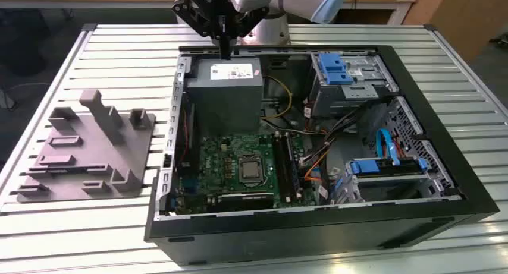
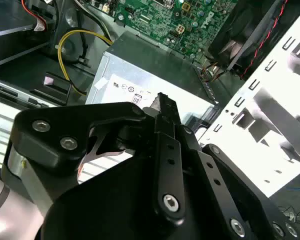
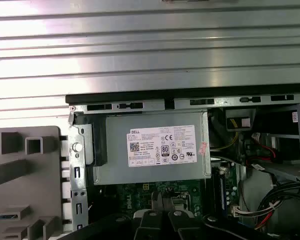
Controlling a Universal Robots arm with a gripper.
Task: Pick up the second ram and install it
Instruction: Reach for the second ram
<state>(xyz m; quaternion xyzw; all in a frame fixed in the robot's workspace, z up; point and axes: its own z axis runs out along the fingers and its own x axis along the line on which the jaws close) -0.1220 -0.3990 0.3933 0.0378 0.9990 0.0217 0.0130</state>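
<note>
I see the black gripper, fingers together, over the far grey metal power-supply box; second ram pick-up looks pending and needs them opened.

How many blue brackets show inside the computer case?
2: one blue bracket beside the power supply, another nearer the camera, toward the exterior view's right. More may be hidden.

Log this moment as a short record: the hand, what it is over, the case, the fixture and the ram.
hand: shut, nothing seen in its grip
hand position: above the power supply, at one end of the case
case: open, motherboard exposed
fixture: grey, stepped, on the slatted table, to the exterior view's left of the case
second ram: cannot tell it apart here
</note>
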